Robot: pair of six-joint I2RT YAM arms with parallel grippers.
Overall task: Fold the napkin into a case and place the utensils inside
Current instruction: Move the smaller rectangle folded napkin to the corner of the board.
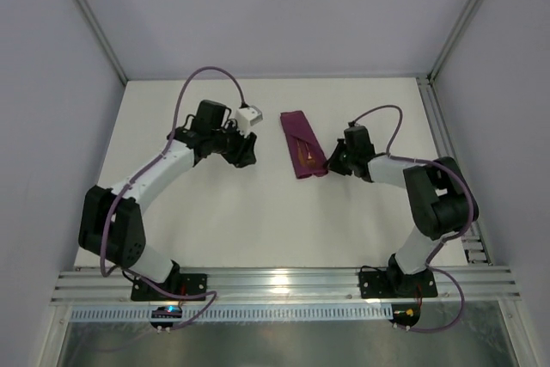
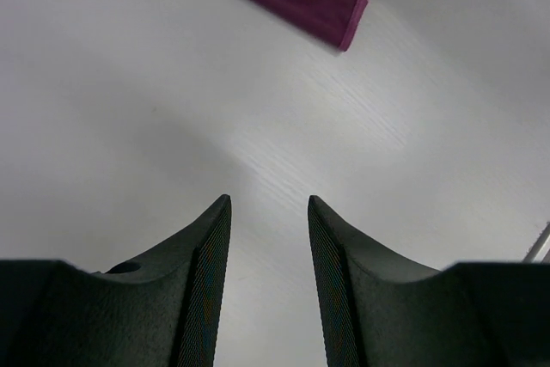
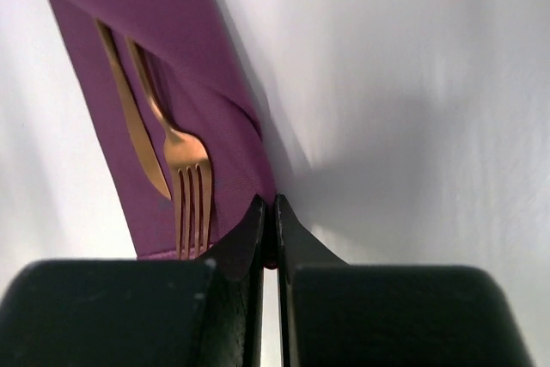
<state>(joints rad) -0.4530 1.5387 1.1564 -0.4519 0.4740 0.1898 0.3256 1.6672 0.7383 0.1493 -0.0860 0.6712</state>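
Two utensils, a fork [image 3: 185,161] and a knife [image 3: 129,118], lie side by side in the case [image 3: 146,6], with their handles tucked under its slanting fold and their heads showing toward the near end. The case lies around the middle of the table [image 1: 198,212], a narrow strip running near to far between the two arms. We judge the folding and filling to be as good as done. We expect the cloth to be soft and limp, keeping its folds by its own weight alone, so a tug at one layer could open the pocket. The metal pieces look light, stiff and smooth, and would likely slide out if the near end were tipped down. If we had to shift the case, we would take it by the folded long edge or press flat across both layers, not pull at a loose corner. The right gripper [image 3: 268,212] is closed, its tips at the near right corner of the case; we cannot tell whether a sliver of cloth is nipped between them. The left gripper [image 2: 269,204] stands open and empty above bare table, apart from the case, which lies on its right.
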